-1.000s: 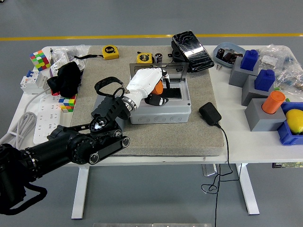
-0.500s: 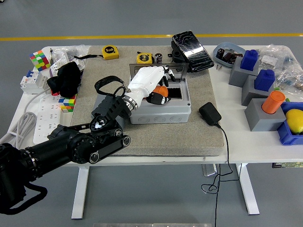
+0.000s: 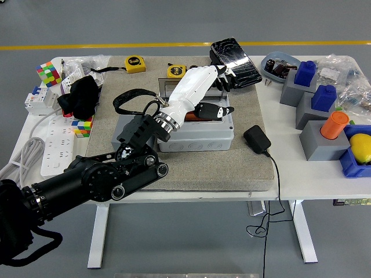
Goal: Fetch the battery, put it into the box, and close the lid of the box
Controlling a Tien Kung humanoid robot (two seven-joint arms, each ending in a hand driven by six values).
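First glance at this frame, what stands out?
The white left hand on its black arm reaches over the open grey plastic box at the centre of the tan mat, fingers extended toward the box's far edge. Orange shows inside the box under the hand. At the right edge sit blue and orange blocks on grey stands.

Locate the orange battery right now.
Head view: the orange battery lies inside the open grey box at table centre, mostly hidden beneath the left hand.
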